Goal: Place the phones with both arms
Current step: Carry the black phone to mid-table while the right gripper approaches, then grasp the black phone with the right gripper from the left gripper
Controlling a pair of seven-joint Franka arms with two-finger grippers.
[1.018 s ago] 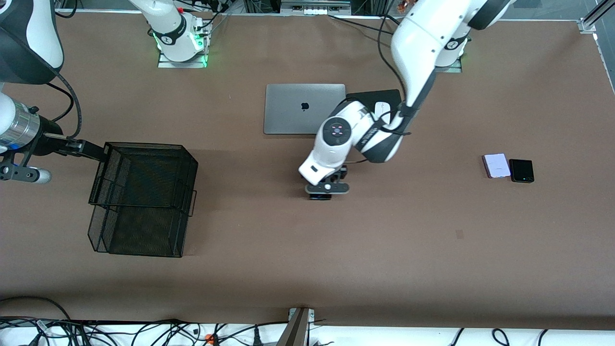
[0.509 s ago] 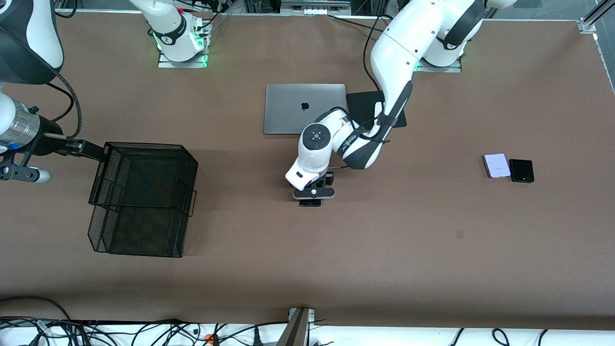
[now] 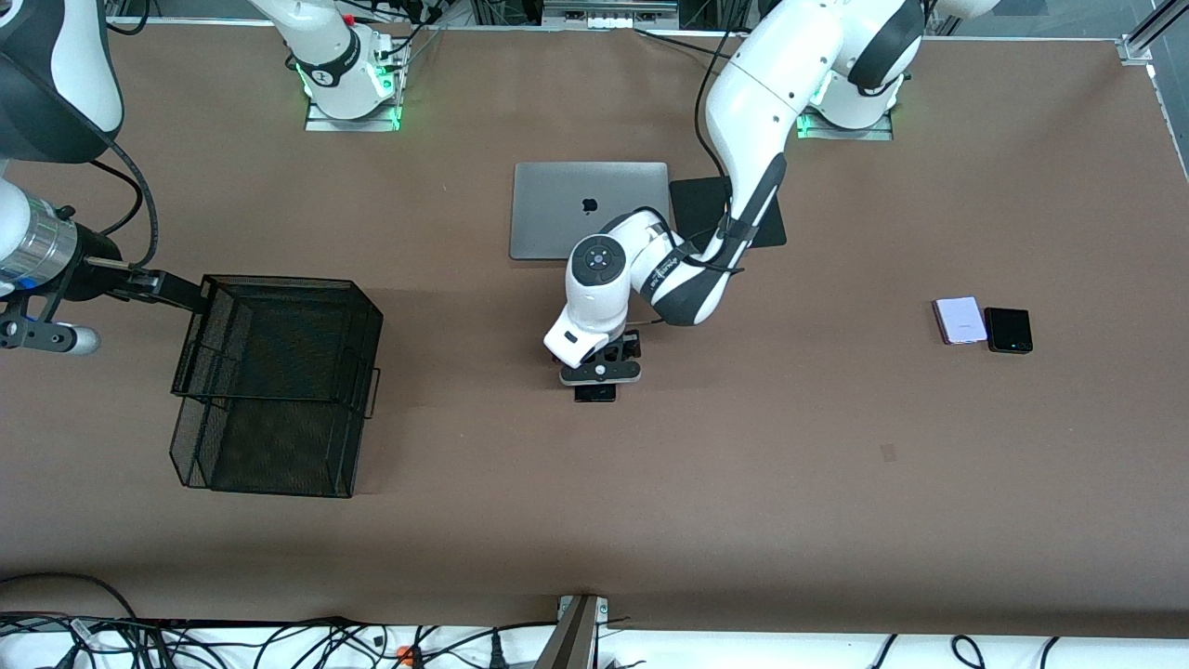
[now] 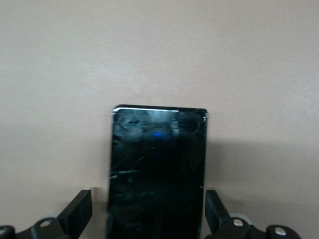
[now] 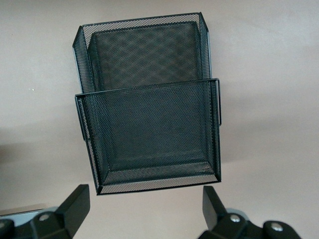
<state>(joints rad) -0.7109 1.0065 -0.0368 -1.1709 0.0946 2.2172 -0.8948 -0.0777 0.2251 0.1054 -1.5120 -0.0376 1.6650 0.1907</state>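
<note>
My left gripper (image 3: 599, 375) hangs over the middle of the table, nearer the front camera than the laptop. It is open, with the long black phone (image 4: 158, 164) between its fingers; only the phone's end (image 3: 594, 394) shows below the gripper in the front view. The small lavender-white phone (image 3: 960, 320) and the small black phone (image 3: 1008, 330) lie side by side on the table toward the left arm's end. My right gripper (image 5: 147, 199) is open and empty, waiting beside the black mesh basket (image 5: 149, 129) at the right arm's end.
The black mesh basket (image 3: 283, 281) stands on the table toward the right arm's end. A closed silver laptop (image 3: 576, 209) and a black mouse pad (image 3: 692, 204) lie near the arms' bases. The left arm hides the mouse.
My left gripper has carried the long black phone toward the right arm's end of the table. The right arm, the basket and the two small phones have not moved.
</note>
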